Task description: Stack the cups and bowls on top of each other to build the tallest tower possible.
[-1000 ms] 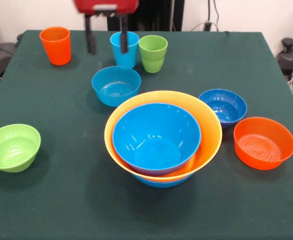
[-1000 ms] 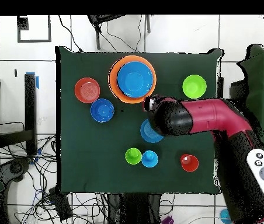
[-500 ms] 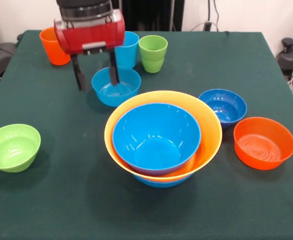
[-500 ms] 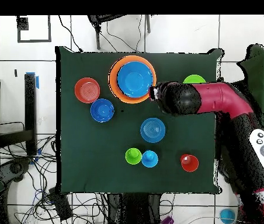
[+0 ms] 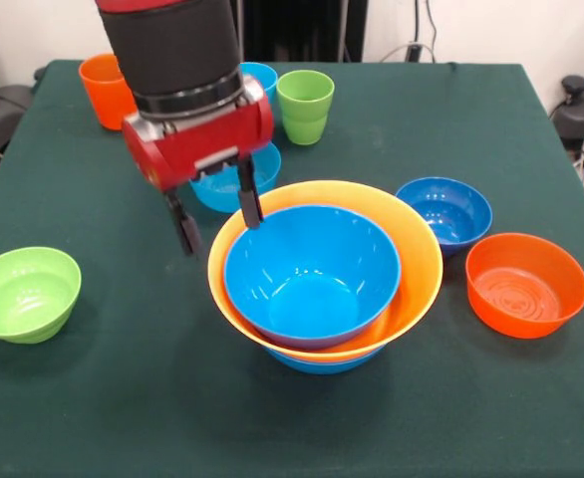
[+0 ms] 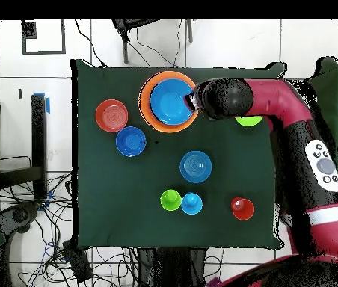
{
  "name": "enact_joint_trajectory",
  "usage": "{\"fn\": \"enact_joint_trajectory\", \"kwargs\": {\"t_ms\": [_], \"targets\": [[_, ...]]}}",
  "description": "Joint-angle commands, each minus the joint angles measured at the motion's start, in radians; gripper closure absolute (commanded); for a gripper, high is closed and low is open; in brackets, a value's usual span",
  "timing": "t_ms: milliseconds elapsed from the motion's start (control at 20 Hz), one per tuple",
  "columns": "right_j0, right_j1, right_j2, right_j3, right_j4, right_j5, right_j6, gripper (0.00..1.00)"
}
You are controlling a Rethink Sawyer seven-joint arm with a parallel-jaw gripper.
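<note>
The tower [image 5: 312,274] stands mid-table: a bright blue bowl inside a wide yellow-orange bowl [image 5: 417,249], on another blue bowl [image 5: 322,363]. My gripper [image 5: 217,221] is open and empty at the tower's left rim, one finger outside the yellow-orange bowl and one over its rim. The medium light blue bowl [image 5: 266,165] is partly hidden behind the gripper. The orange cup [image 5: 101,88], light blue cup [image 5: 262,78] and lime green cup [image 5: 305,105] stand at the far side. In the overhead view the arm [image 6: 224,97] reaches the tower [image 6: 170,102].
A small dark blue bowl [image 5: 444,211] and an orange bowl [image 5: 526,284] sit right of the tower. A lime green bowl [image 5: 23,294] sits at the left, partly under the arm in the overhead view [image 6: 248,120]. The dark green cloth [image 5: 123,398] covers the table.
My gripper has moved from above the light blue bowl's near side toward the camera and down to the tower's left rim. It stayed open. The bowls and cups have not moved.
</note>
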Motion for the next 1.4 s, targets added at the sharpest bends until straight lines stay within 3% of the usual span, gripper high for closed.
{"fn": "enact_joint_trajectory", "kwargs": {"t_ms": [50, 550, 800, 1000, 1400], "targets": [[0.083, 0.077, 0.025, -0.22, -0.06, 0.182, -0.446, 0.0], [0.05, 0.106, 0.036, -0.241, -0.029, 0.19, -0.523, 0.0], [0.012, 0.058, 0.055, -0.24, 0.041, 0.297, -0.536, 0.0], [-0.016, 0.003, 0.059, -0.239, 0.056, 0.347, -0.565, 0.0], [-0.065, 0.036, 0.064, -0.314, 0.048, 0.384, -0.622, 0.0]]}}
